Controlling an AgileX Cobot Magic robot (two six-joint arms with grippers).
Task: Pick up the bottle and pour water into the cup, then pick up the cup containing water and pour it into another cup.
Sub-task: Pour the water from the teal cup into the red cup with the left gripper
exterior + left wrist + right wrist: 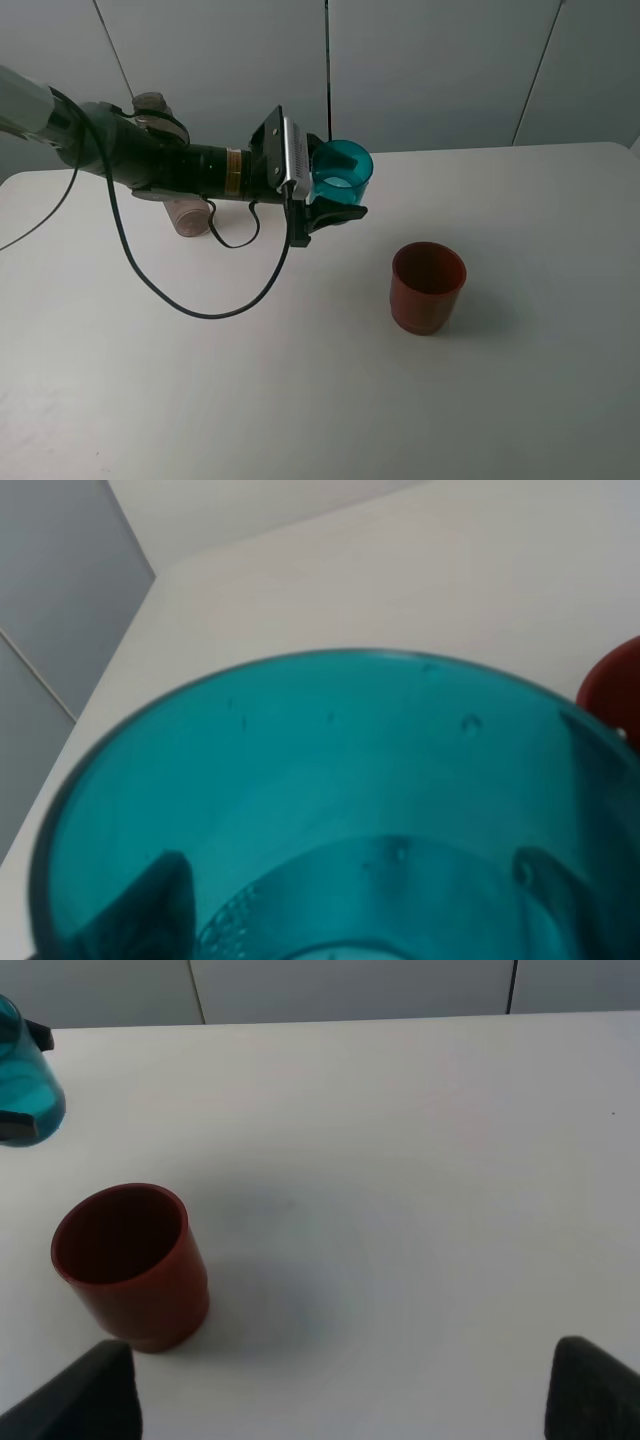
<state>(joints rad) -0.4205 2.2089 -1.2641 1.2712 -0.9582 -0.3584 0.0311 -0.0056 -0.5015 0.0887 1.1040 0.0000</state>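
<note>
I read it as mid-task | right tool (345,1390) spread, empty | red cup (125,1260) upright on bench (300,400), looks empty, pour into it pending | left tool (328,195) pinching teal cup (343,165): off bench, upright, translucent, water low inside, short of red cup | bottle (185,215) behind arm, fill looks done

You see the cup (343,170) in the left gripper (334,190), above the table (300,400) near its far edge. The other cup (428,288) stands on the table to its right, nearer the camera and apart. The bottle (188,217) stands at left, behind the left arm (190,165).
</note>
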